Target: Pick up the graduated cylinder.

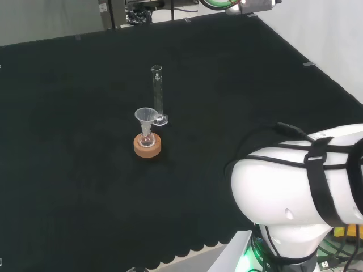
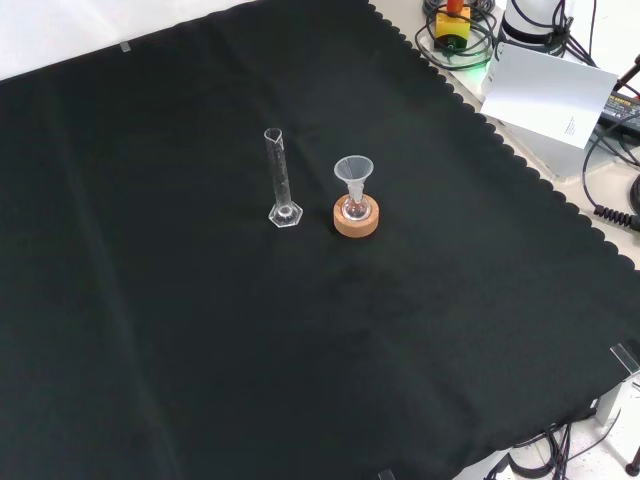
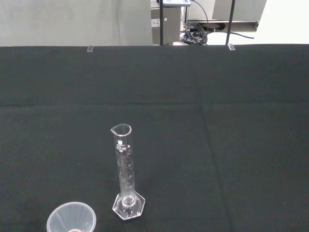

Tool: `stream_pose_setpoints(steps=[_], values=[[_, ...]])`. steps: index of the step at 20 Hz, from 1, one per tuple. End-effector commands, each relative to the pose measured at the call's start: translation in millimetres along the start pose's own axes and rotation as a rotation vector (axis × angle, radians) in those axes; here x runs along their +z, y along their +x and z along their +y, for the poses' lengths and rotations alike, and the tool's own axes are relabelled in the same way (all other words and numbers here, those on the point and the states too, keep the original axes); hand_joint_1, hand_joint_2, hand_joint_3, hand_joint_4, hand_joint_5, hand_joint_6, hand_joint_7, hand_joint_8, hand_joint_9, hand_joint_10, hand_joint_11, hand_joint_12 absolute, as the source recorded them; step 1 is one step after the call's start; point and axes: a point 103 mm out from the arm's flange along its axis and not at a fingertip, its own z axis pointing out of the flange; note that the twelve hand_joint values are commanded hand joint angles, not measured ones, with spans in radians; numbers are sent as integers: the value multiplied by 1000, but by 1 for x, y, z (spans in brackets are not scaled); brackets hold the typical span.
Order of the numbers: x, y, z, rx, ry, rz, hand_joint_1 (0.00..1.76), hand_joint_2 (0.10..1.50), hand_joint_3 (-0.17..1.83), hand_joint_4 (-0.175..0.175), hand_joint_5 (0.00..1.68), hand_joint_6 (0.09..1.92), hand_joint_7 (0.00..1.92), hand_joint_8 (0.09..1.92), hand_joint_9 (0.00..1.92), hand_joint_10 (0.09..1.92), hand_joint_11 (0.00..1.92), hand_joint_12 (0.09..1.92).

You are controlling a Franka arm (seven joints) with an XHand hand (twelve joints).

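Cylinder: a tall clear graduated cylinder point(image 1: 157, 93) stood upright on its six-sided foot near the middle of the black cloth point(image 1: 68, 141), untouched.
Funnel: a clear funnel point(image 1: 146, 118) sat in a small flask point(image 1: 147, 137) resting on a cork ring point(image 1: 147, 146).
Relation, head view: the cylinder stood just behind and slightly right of the funnel, close but apart.
Relation, front view: the cylinder point(image 2: 279, 178) stood just left of the cork ring point(image 2: 356, 219).
Arm: the white link point(image 1: 295, 181) sat at the head view's lower right, well apart from the glassware.
Hand: its state could not be told.
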Motion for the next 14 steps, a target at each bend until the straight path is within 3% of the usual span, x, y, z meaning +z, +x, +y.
stream_pose_setpoints(steps=[1,4,9,14], values=[[0,-1,0,0,-7,-4,198,1099,546,-14,108,181,0,454,137,689,49,1356],[0,2,-1,0,-6,-4,166,1183,401,-14,149,87,0,427,122,705,15,1411],[2,5,1,0,4,-2,162,1199,372,-14,157,87,0,424,121,708,11,1418],[12,-6,15,31,11,27,163,1201,366,-14,159,87,0,425,121,709,11,1418]])
